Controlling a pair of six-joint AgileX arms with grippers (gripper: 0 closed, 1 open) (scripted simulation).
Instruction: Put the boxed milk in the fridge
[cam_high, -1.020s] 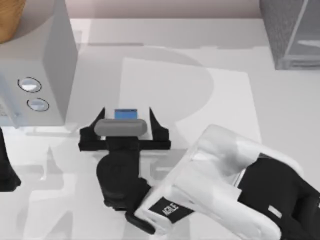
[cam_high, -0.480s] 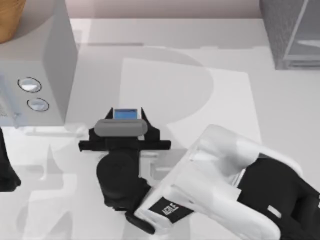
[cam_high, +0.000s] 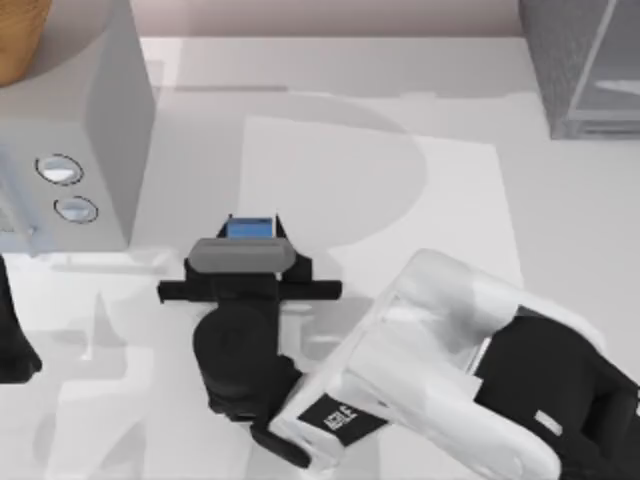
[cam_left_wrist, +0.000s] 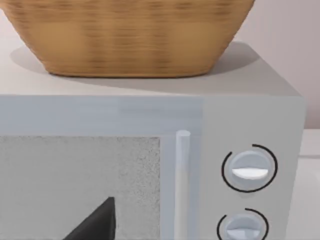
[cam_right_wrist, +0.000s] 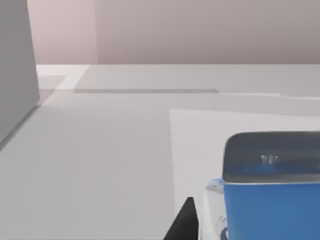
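Nearest the camera, the right arm reaches in from the desk's lower right, and its end effector (cam_high: 250, 232) is drawn in narrow on the milk carton (cam_high: 250, 228), one dark finger (cam_high: 282, 232) at either side of the blue top. The carton stands upright on the desk (cam_high: 400, 250), left of centre, just beside the microwave (cam_high: 100, 130) with its two round dials. In the right wrist view the blue upper half of the carton (cam_right_wrist: 272, 185) sits very close. The grip looks seated, so my judgement is that the lift comes next: raise it straight, keep it level and clear of the microwave's side. Then it's a long carry, since the fridge (cam_high: 580, 60) waits well apart at the far right corner. Over at the left edge, the left arm's end effector (cam_high: 15, 345) sits parked; I cannot tell how its fingers stand. A woven basket (cam_left_wrist: 125, 35) rests on top of the microwave.
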